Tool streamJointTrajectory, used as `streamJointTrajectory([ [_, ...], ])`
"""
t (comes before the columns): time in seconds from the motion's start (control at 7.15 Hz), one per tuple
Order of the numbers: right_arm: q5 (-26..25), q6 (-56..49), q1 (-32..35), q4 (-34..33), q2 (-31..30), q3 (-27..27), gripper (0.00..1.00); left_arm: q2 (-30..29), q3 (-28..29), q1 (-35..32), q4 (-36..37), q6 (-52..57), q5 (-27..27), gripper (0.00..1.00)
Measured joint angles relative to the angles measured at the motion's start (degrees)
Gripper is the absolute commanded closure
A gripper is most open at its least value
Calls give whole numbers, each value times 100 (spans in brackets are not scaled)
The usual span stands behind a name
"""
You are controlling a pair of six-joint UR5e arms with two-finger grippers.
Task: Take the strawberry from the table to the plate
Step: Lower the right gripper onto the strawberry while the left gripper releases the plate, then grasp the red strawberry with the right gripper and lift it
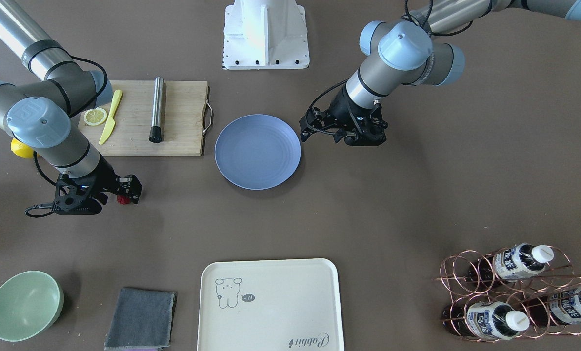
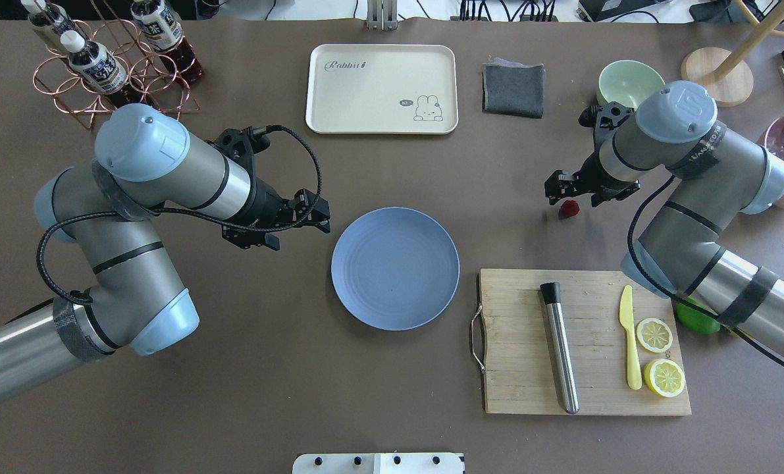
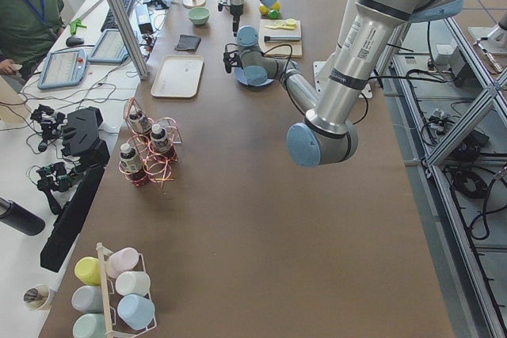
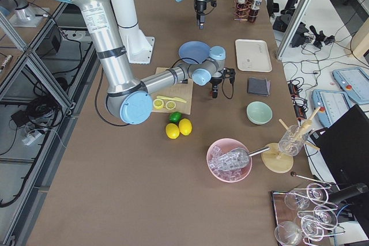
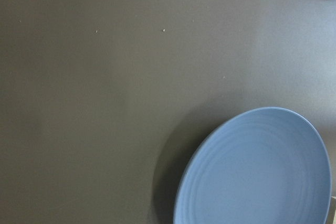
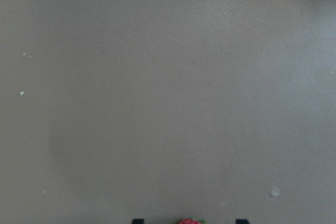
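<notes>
Overhead order, everything placed off the round periwinkle-blue plate (image 2: 395,268), which lies flat on the matte brown-grey table (image 2: 247,368). Far to the plate's left and beyond it: copper wire rack (image 2: 62,92) holding dark capped bottles (image 2: 99,66). Left gripper (image 2: 318,212), black two-finger, hangs just off the plate's left rim, not over it; fingers look parted. Its wrist view shows table, most of the plate and a corner of the tray. Beyond the plate: cream rectangular tray (image 2: 378,92) with a small animal drawing, then a folded grey cloth (image 2: 513,89) further right. Right of the plate, clear of its rim: tiny dark-red bumpy strawberry (image 2: 569,209), lying on the table, not on the plate. Right gripper (image 2: 565,195) sits directly over it, claw wide. Its wrist view has both fingertips (image 6: 137,221) at the bottom edge with the berry between them, a gap on each side. Pale-green bowl (image 2: 628,82) beyond and further right. Near-right of the plate: wooden cutting board (image 2: 530,382) with a metal handle (image 2: 476,327), carrying a steel cylinder (image 2: 561,349), a yellow plastic knife (image 2: 630,342) and two lemon halves (image 2: 654,334). Green lime (image 2: 694,319) just past the board's right edge.
</notes>
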Motion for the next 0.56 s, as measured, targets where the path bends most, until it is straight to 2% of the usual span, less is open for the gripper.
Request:
streamJointTrajectory([
  [0.28,-6,8,-22,0,11,62,100,0,-3,-40,0,-3,-10,2],
  [0.56,68,20,58,-61,41,311,100,52,-3,-255,0,39,-251,2],
])
